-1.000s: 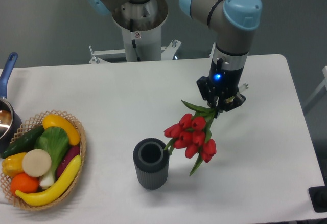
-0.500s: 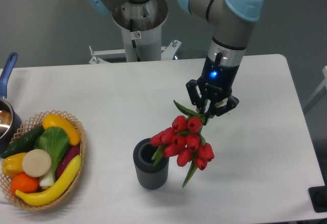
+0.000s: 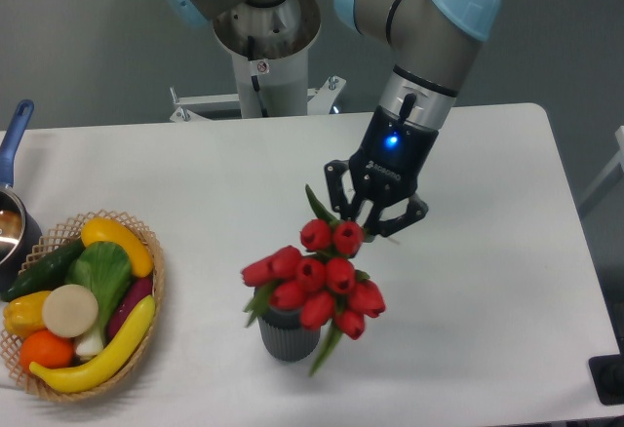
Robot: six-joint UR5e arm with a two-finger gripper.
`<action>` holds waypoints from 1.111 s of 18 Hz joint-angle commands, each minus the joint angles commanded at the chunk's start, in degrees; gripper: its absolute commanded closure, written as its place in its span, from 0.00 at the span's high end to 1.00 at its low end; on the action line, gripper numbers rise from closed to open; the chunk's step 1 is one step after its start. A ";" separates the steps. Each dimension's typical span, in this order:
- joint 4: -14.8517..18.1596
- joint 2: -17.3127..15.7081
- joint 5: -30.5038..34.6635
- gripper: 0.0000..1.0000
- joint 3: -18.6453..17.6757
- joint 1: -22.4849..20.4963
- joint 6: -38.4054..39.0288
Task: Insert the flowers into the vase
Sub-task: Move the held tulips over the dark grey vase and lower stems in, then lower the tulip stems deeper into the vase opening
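From where I stand the hand [image 3: 369, 220] is pinched on the flowers [image 3: 314, 279], its dark fingers pressed in around the upper part of the bunch, just behind the topmost buds. The red tulip heads hang right over the vase [image 3: 288, 337] and hide its mouth, so I cannot tell whether any stem is inside the rim or only resting across it; only the ribbed lower wall of the vase shows beneath them, standing on the white desk [image 3: 487, 291].

I would judge the bunch light and floppy: thin stems, long leaves that splay out at the sides, buds that would bruise or bend under a hard squeeze. A firm but gentle hold on the gathered stems looks to me the sensible place, never on the heads. The vase seems small and short next to the bunch, so a sideways push from leaves or stems could tip it or slide it.

Off to the left sit a wicker basket [image 3: 146, 344] of fruit and vegetables and a blue-handled pot [image 3: 14, 139], well apart from all this
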State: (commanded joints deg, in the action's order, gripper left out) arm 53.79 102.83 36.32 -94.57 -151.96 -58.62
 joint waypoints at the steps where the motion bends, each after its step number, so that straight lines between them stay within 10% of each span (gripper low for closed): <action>1: 0.00 0.09 -1.67 0.11 0.00 0.09 0.52; 20: -3.25 4.31 -13.38 0.11 8.96 1.93 9.32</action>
State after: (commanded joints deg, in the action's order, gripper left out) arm 50.54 107.14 22.94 -85.61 -150.03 -49.31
